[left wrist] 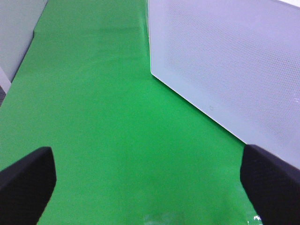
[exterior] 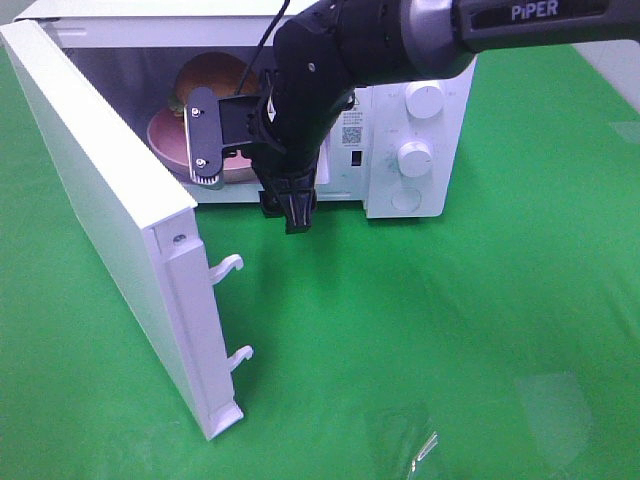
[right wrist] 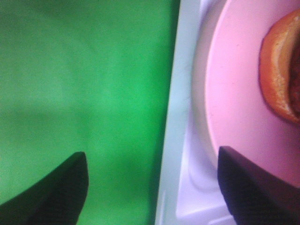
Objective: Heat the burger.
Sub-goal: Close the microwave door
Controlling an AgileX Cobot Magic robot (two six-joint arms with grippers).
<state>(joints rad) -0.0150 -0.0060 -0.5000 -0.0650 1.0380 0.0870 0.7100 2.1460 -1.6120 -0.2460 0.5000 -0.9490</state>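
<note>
Green cloth (exterior: 450, 330): it covered the whole table, smooth and bright, under everything else
Microwave (exterior: 385, 185): a white one stood at the far side of the cloth, its cavity facing me
Door (exterior: 100, 180): it hung wide open on the left, swung out towards the near edge of the table
Right arm (exterior: 340, 60): black, it came in from the upper right and bent down in front of the microwave's opening
Pink plate (exterior: 170, 140): it sat inside the cavity, close to the front sill
Burger (exterior: 210, 75): it rested on the pink plate inside the microwave, its glossy brown bun showing behind the arm
Right gripper (right wrist: 152, 183): its fingers (right wrist: 253, 187) were spread with nothing pinched, one over the cloth, the other over the plate's rim
Left gripper (left wrist: 147, 183): its fingers (left wrist: 26, 183) were spread wide and empty above the cloth, near the door's outer face
Knobs (exterior: 425, 100): two white ones, one above the other on the panel
Latch hooks (exterior: 228, 266): two stuck out from the door's edge
</note>
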